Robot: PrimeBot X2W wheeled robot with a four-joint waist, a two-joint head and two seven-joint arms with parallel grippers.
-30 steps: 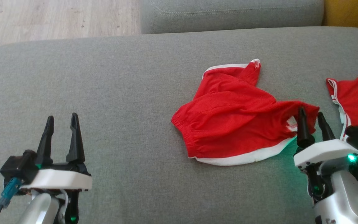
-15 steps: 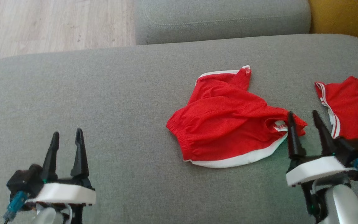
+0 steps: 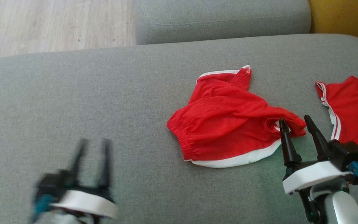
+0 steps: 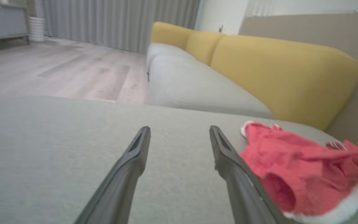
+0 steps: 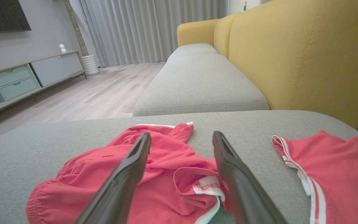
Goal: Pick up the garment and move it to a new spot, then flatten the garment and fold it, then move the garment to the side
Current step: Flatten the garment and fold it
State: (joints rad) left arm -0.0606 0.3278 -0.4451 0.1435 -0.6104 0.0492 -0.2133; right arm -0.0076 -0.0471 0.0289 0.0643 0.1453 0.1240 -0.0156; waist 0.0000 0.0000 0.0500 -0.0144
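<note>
The right tool (image 3: 294,119) is released, its two dark fingers spread with nothing between them. Their tips stand over the right end of the red shorts (image 3: 225,124); I cannot tell whether they touch the cloth. In the right wrist view this tool (image 5: 182,133) points across the shorts, and a small white label (image 5: 208,183) with red stitching shows inside the leg opening, its writing too small to read. The left tool (image 3: 94,142), blurred in the head view, is also released and empty, well apart from the shorts to their left.

There is one pair of shorts, crumpled, with white hem trim and a gathered waistband, lying right of centre on the grey sofa cushion (image 3: 104,93). A second piece, a striped red garment (image 3: 356,112) with two white stripes along its edge, lies near it at the right. Beyond are a yellow backrest (image 5: 306,56) and a wooden floor (image 3: 42,21).
</note>
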